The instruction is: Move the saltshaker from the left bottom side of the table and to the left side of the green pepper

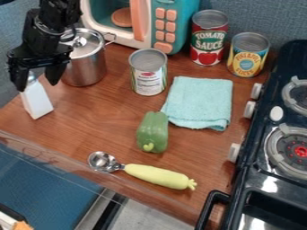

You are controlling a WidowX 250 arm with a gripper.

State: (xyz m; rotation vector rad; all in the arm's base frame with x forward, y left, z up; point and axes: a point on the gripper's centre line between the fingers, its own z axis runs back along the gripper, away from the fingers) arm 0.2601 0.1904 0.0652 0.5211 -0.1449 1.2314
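A black end effector [37, 84], fingers spread wide, hangs at the top of a white saltshaker [38, 102] standing directly below on the wooden table [90, 128]. Grasp, lift and placement apparently remain, with the green pepper [153, 131] well apart, toward the lower right.

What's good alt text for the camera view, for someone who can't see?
Black gripper, fingers apart, at the top of a white saltshaker on the left of a wooden counter. A green pepper lies near the middle, among a scoop, folded cloth, three cans, pot, toy microwave and stove.
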